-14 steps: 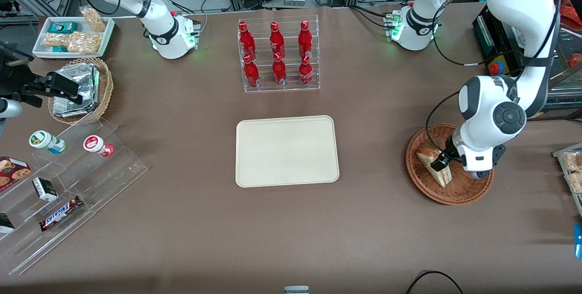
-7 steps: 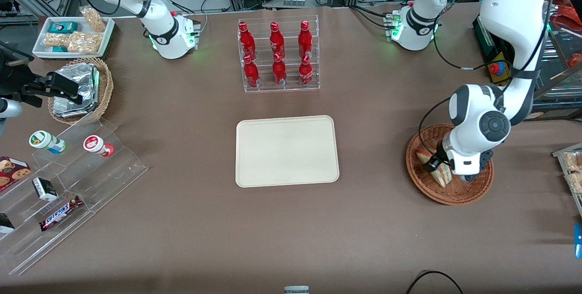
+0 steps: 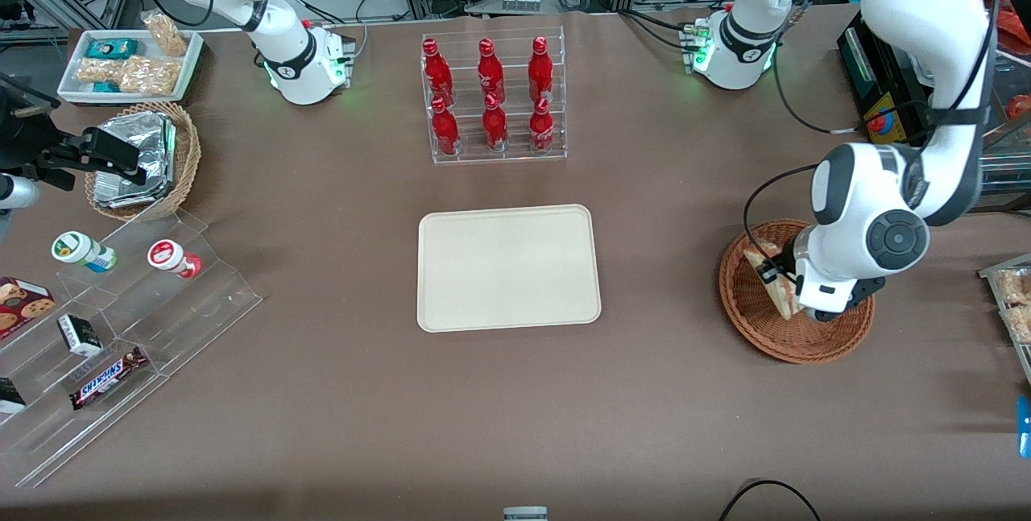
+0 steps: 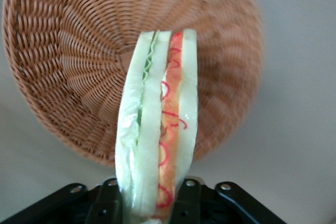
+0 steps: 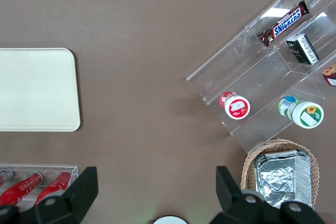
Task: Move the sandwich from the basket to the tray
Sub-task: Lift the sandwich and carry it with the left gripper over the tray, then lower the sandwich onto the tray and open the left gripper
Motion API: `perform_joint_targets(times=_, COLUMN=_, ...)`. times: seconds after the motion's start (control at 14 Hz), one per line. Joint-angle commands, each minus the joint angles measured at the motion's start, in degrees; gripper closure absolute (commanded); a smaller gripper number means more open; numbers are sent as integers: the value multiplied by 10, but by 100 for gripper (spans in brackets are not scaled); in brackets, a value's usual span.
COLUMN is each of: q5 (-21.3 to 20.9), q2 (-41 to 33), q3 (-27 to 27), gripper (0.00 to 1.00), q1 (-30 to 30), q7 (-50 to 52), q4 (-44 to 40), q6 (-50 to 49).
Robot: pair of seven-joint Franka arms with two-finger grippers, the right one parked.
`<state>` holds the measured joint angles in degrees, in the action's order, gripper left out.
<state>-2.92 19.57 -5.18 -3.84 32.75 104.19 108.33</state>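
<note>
Right now the pincer (image 3: 780, 278) is clamping the sandwich (image 4: 156, 129) edge-up and holding it lifted just above the basket (image 3: 761, 328), so it ought to be rising clear of the rim before swinging gently toward the tray (image 3: 508, 267), keeping the layers squeezed. I am counting one sandwich, one reddish basket, one cream tray and six red bottles (image 3: 488, 94).

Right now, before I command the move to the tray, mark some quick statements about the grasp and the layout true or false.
1. The gripper is shut on the sandwich. True.
2. The sandwich lies on the tray. False: it is held above the basket.
3. The tray holds nothing. True.
4. The bottle rack stands nearer the front camera than the tray. False: it stands farther.
</note>
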Motion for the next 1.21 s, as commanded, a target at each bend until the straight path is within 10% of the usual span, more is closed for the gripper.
perform_joint_targets(times=0.0, q5=4, q2=28, q3=3, gripper=87, q1=-75, q7=-119, q4=-65, q6=-51)
perform_joint_targets(times=1.14, q5=50, q2=281, q3=0, gripper=88, q1=-373, q7=158, q4=-332, q6=113)
